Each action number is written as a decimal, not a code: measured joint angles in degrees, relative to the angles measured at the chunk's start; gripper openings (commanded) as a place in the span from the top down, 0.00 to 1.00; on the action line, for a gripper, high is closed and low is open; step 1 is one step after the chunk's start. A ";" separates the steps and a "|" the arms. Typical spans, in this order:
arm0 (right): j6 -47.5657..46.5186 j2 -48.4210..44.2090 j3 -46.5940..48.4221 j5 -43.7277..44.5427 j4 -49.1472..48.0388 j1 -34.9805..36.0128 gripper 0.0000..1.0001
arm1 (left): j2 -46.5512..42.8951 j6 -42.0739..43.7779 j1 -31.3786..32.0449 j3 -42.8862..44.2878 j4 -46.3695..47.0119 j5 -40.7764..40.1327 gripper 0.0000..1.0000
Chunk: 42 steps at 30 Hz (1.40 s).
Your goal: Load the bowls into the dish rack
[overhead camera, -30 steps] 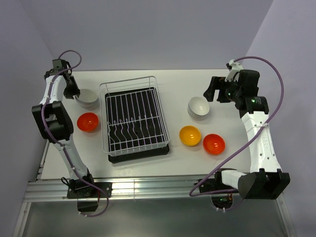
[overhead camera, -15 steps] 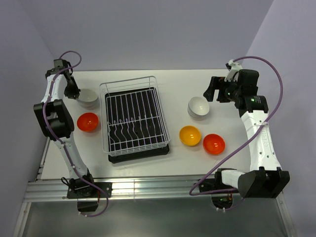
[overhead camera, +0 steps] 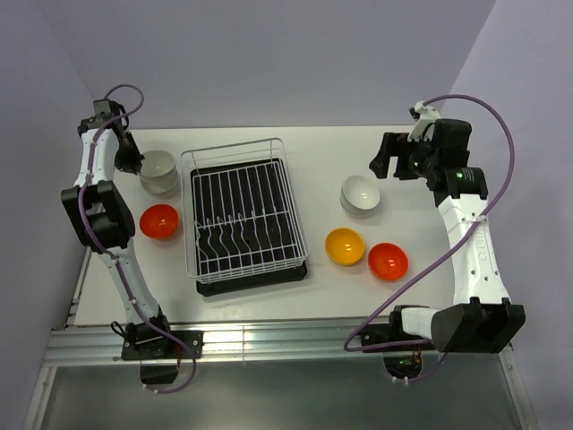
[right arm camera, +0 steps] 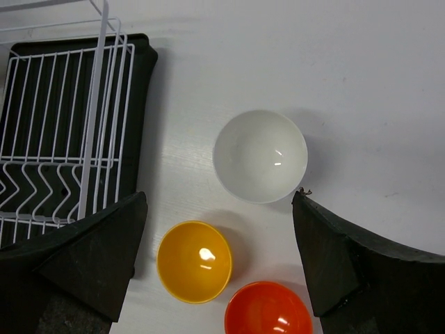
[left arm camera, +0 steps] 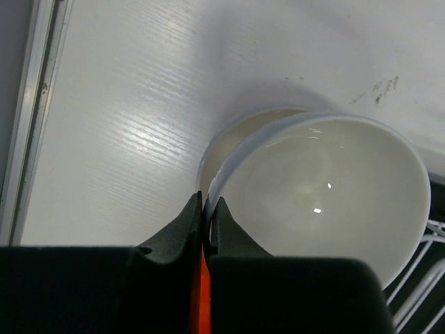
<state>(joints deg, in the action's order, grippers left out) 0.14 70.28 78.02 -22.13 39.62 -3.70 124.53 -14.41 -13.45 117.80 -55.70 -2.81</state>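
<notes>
Left gripper [left arm camera: 206, 202] pinches bowl [left arm camera: 327, 188] beside rack [overhead camera: 237, 206].

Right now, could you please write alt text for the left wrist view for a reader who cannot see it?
The left gripper pinches the near rim of a white bowl, which sits offset over a second pale bowl on the white table. White wires of the dish rack show at the lower right corner.

The rack [overhead camera: 243, 215] stands mid-bench [overhead camera: 322, 148]. Left of it, an upper bowl [overhead camera: 158, 165] sits over a lower bowl [left arm camera: 233, 136] at the back, with a front bowl [overhead camera: 160, 221] before them. Right of it, a rear bowl [overhead camera: 360, 193] lies behind an inner bowl [overhead camera: 344, 246] and an outer bowl [overhead camera: 388, 261].
</notes>
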 measured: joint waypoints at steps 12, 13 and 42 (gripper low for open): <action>9.22 6.32 11.67 -11.34 -3.91 1.95 0.21 | -20.57 2.47 -3.48 -5.22 5.11 24.20 1.00; 10.69 7.58 13.62 -12.26 -5.14 2.82 0.21 | -23.26 2.12 -3.78 -6.19 6.88 27.06 1.00; 46.34 32.94 31.58 -16.09 -26.84 37.13 0.00 | -43.17 -42.25 9.84 -50.97 70.73 59.74 1.00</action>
<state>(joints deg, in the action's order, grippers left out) 46.48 103.22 109.60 -38.22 12.78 33.43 81.36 -56.66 -3.62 66.83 15.03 56.93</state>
